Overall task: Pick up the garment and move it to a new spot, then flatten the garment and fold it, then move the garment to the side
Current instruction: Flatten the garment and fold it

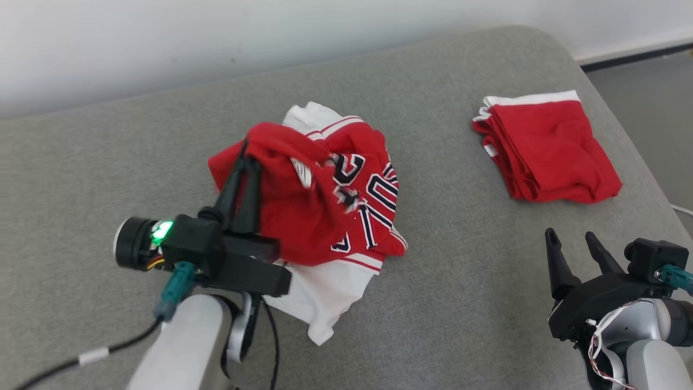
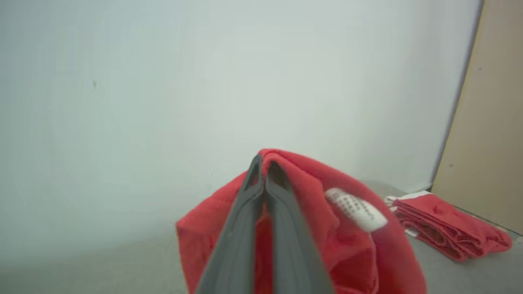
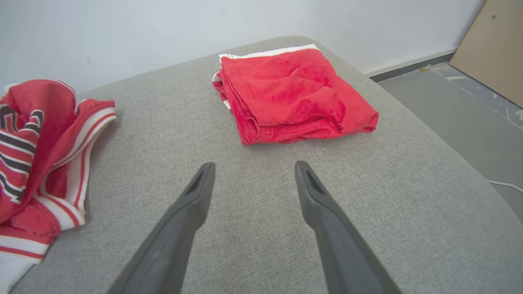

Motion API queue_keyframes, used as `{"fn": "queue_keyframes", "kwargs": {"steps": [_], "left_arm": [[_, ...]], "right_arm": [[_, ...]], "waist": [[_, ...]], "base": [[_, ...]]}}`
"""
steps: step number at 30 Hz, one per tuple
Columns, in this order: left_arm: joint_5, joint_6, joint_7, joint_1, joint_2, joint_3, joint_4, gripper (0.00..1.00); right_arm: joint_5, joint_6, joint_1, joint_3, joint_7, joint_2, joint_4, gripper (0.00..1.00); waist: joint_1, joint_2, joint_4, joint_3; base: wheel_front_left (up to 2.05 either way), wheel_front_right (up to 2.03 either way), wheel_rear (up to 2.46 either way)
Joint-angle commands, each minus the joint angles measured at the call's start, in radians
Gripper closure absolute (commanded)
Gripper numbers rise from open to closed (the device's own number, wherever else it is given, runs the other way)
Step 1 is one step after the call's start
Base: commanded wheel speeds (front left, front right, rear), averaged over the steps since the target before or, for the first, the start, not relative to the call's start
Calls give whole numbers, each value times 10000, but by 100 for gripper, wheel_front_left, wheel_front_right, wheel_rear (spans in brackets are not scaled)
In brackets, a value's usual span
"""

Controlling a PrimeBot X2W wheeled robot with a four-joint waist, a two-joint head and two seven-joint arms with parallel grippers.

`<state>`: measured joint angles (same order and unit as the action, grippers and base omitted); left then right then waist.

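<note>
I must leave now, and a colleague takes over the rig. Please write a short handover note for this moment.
Left gripper: jaws shut on a fold of the crumpled red and white lettered jersey, in the middle of the grey padded surface.
Right gripper: open, empty, near right.
Folded red and white garment: far right, lying apart.
Done: grasp.
Left: move, flatten, fold, set aside.

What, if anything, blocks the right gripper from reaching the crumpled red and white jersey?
Likely nothing, so probably yes: bare grey cushion lies between the open right gripper and the red and white jersey; the left gripper pinches its top.
</note>
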<state>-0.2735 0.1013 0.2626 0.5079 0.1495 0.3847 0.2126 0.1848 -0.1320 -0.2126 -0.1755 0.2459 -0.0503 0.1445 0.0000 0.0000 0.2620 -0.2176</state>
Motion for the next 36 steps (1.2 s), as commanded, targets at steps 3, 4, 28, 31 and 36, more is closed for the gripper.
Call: {"fn": "queue_keyframes", "kwargs": {"steps": [3,4,28,31,36], "left_arm": [[396,-134,28,-175,-108,368,-915,100],[461,-232,29,-151,-162,510,-1174,100],[-273,540,-1046,-3156,449,994,-995,0],[-613,883,-806,-3473,580,419,-806,0],[-731,1138,-640,-3752,797,4,-778,0]], "right_arm": [[24,26,131,40,29,1,-11,0],[12,26,141,39,42,-1,-11,0],[-195,26,599,-178,325,3,-228,0],[-219,26,614,-126,402,3,-323,0],[-169,26,593,-54,468,-2,-401,0]], "waist": [[0,0,-299,347],[0,0,-322,398],[0,0,-949,743],[0,0,-1168,767],[0,0,-1328,793]], "base": [[0,0,0],[0,0,0],[0,0,0],[0,0,0],[0,0,0]]}}
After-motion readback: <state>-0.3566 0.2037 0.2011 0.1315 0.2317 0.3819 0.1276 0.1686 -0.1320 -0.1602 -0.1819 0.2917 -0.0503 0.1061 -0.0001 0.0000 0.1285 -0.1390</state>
